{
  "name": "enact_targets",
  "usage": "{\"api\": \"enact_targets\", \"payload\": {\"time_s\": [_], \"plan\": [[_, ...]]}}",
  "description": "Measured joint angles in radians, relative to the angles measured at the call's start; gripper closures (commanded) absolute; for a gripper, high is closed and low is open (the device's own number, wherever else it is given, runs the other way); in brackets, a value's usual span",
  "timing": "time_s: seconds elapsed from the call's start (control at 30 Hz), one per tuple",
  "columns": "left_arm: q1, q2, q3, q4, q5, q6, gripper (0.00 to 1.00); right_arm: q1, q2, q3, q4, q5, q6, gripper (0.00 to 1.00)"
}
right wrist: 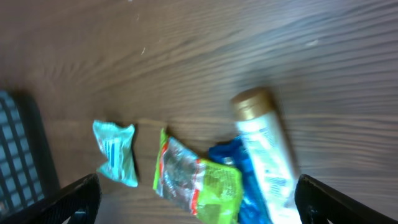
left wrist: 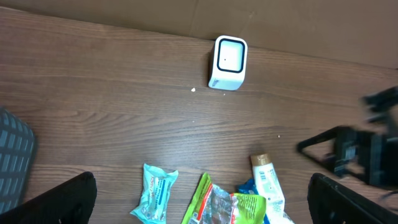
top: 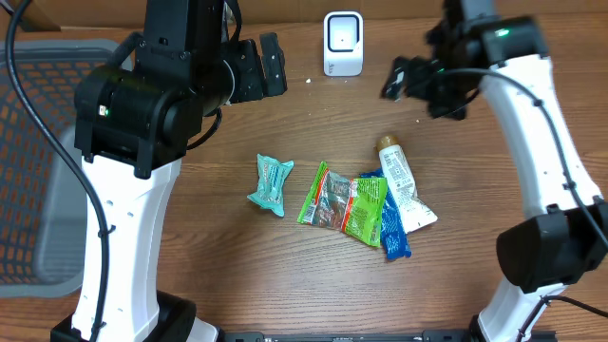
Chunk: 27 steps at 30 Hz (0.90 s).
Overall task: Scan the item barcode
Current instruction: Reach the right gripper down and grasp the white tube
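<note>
Hovering with the left gripper (top: 261, 66) spread wide and empty, high over the table (top: 228, 133), just left of the scanner (top: 343, 43). Hovering with the right gripper (top: 418, 81) spread just as wide, gripping nothing, to the scanner's right and on the far side of the tube (top: 404, 185). Not touching any item yet.

Judging the tube the likeliest pick: lying flat, nearest the right gripper, cap (top: 388, 144) pointing toward the scanner, tail resting beside the blue packet (top: 394, 237). Expecting it light, soft-walled and smooth, giving under a squeeze and perhaps slipping between the fingers. Favouring a hold across the body just below the cap, probably its stiffest part, while leaving the printed face uncovered. Not making out a barcode in any view.

Noting the green packet (top: 342, 201) touching the blue packet, and the teal packet (top: 271, 183) lying apart to the left. Expecting all three thin, crinkly and nearly weightless, hard to pinch flat off the wood; favouring a raised crimped end there.

Working on dark, smooth wood grain, likely letting things slide when nudged. Seeing the scanner standing upright at the far edge, well apart from the pile, with bare wood between. Noting a grey mesh basket (top: 38, 142) off the left side.
</note>
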State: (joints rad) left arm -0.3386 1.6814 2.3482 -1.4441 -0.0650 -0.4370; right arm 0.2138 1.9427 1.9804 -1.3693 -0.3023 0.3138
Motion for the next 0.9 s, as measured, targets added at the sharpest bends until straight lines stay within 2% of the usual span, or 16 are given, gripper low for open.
{"api": "enact_targets", "payload": {"time_s": [0.27, 0.37, 0.6, 0.7, 0.9], "plan": [[0.0, 0.0, 0.0, -0.018, -0.005, 0.01, 0.0, 0.122, 0.002, -0.122, 0.046, 0.013, 0.0, 0.01], [0.005, 0.0, 0.0, -0.019, -0.016, 0.04, 0.0, 0.126, 0.002, -0.142, 0.014, 0.114, 0.0, 0.01], [0.045, 0.0, 0.0, -0.023, -0.034, 0.068, 0.0, 0.063, 0.002, -0.196, 0.064, 0.314, -0.02, 0.11], [0.047, 0.0, 0.0, -0.024, -0.037, 0.074, 0.0, 0.011, 0.002, -0.237, 0.092, 0.315, -0.066, 0.17], [0.047, 0.0, 0.0, -0.023, -0.037, 0.075, 0.0, -0.067, 0.002, -0.329, 0.095, 0.219, -0.205, 0.16]]}}
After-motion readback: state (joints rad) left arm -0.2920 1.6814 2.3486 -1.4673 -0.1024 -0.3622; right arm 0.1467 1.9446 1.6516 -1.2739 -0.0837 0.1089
